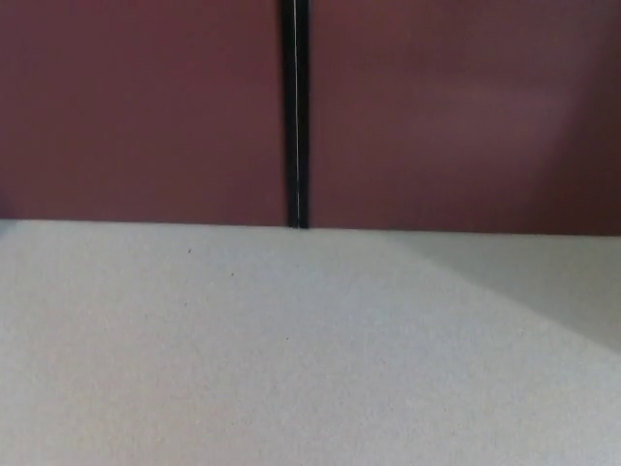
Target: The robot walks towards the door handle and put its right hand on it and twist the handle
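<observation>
Pale speckled floor [291, 359] meets two dark red door panels [136, 107], a thin black gap [297, 116] between them; neither of my hands shows.

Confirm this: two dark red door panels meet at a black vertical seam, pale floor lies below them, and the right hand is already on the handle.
Not quite. The head view shows the dark red panels, the black seam and the pale floor, but no hand and no handle are in view.
</observation>
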Robot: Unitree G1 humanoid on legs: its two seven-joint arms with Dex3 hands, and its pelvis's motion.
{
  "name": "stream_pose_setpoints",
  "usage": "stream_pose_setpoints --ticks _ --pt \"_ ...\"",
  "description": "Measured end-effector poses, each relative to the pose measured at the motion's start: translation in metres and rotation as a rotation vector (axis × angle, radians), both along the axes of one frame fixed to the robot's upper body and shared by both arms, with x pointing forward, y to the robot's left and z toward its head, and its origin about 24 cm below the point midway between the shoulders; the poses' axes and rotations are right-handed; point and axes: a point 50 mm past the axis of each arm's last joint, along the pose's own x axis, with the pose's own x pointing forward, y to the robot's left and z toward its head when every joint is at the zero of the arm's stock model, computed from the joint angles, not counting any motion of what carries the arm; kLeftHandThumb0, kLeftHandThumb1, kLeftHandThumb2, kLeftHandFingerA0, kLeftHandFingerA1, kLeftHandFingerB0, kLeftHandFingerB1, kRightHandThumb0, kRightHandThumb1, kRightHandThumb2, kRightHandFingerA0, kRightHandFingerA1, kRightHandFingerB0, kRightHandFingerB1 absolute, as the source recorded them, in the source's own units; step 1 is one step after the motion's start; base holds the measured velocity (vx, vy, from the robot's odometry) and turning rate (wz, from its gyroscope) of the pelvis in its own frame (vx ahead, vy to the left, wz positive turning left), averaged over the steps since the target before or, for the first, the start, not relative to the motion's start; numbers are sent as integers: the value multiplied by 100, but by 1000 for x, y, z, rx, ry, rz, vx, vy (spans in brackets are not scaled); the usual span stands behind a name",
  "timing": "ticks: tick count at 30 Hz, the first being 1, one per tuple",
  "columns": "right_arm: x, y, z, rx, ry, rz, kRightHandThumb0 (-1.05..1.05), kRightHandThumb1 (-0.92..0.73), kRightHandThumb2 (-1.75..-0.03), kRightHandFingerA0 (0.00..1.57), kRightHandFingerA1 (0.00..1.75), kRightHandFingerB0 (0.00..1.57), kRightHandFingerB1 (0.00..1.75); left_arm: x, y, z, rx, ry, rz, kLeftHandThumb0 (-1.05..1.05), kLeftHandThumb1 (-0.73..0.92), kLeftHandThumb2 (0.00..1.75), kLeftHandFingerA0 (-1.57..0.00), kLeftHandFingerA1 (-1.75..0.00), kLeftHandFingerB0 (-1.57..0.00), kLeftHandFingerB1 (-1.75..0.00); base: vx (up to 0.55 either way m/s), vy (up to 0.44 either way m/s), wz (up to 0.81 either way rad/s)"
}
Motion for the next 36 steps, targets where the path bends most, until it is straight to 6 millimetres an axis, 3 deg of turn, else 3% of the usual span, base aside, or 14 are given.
stream_pose_setpoints --ticks 23,36 --pt "-19 5 -6 6 17 -9 -17 -62 -58 63 49 48 43 -26 2 -4 -6 60 -7 -22 60 58 -66 -48 -35 -36 3 -10 -2" --pt "-30 11 -12 21 57 -12 -16 -61 -58 64 49 49 43 -39 3 -6 -7 91 -14 -22 60 58 -71 -50 -37 -37 99 111 -7"
